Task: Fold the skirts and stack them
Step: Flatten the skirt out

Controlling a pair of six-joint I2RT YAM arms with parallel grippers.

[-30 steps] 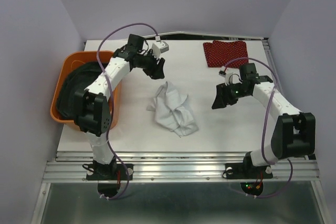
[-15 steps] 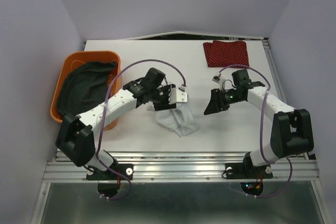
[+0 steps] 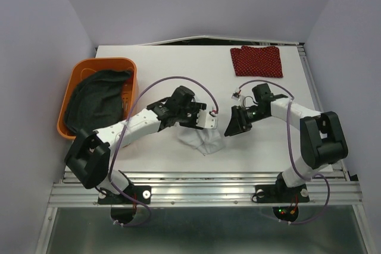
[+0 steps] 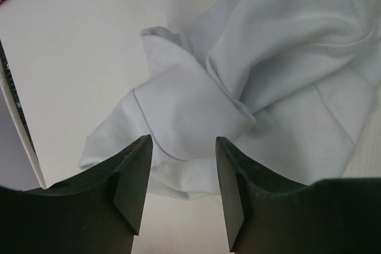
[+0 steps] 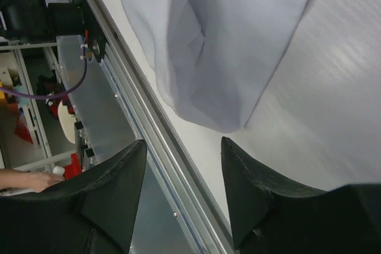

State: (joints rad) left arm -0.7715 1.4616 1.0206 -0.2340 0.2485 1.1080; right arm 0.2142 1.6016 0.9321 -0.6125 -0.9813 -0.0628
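Note:
The white skirt lies crumpled at the middle front of the table. It fills the left wrist view and hangs into the right wrist view. My left gripper is open and hovers over its far edge, the cloth just beyond the fingertips. My right gripper is open, just right of the skirt. The red dotted skirt lies folded flat at the far right. The dark grey skirt sits bunched in the orange basket.
The basket stands at the table's left edge. A metal rail runs along the table's front edge and shows in the right wrist view. The enclosure walls close in behind and at both sides.
My left arm swung from the basket side down over the white skirt. My right gripper moved left and forward toward the skirt's right side. The skirt looks partly covered by the left gripper.

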